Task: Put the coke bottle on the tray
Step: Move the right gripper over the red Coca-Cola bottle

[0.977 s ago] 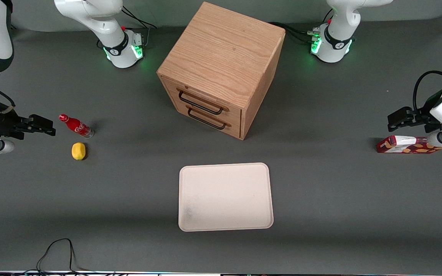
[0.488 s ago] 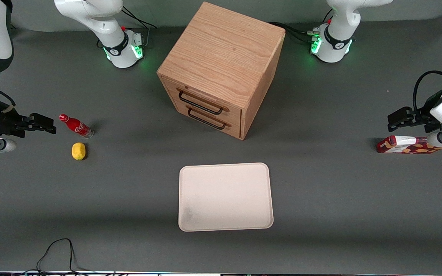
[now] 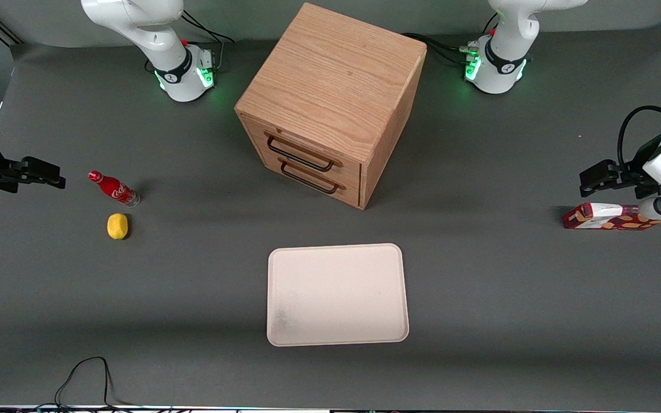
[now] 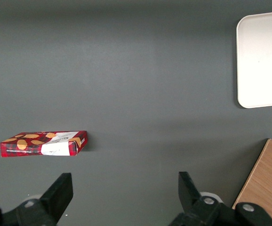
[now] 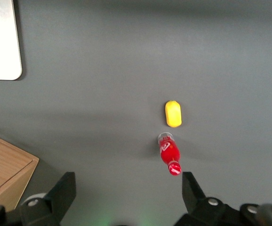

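The coke bottle, slim with a red cap and red label, stands on the grey table toward the working arm's end; the wrist view shows the coke bottle from above, its cap near one finger. My gripper hangs above the table beside the bottle, farther out toward the table's end, open with nothing between its fingers. In the wrist view the gripper has its two dark fingers wide apart. The cream tray lies mid-table, nearer the front camera than the cabinet; a corner of the tray shows in the wrist view.
A yellow lemon lies beside the bottle, nearer the front camera. A wooden two-drawer cabinet stands mid-table above the tray. A red patterned carton lies toward the parked arm's end. A black cable loops at the front edge.
My gripper has drawn back from the bottle toward the table's end and risen slightly. The bottle, lemon and tray have not moved.
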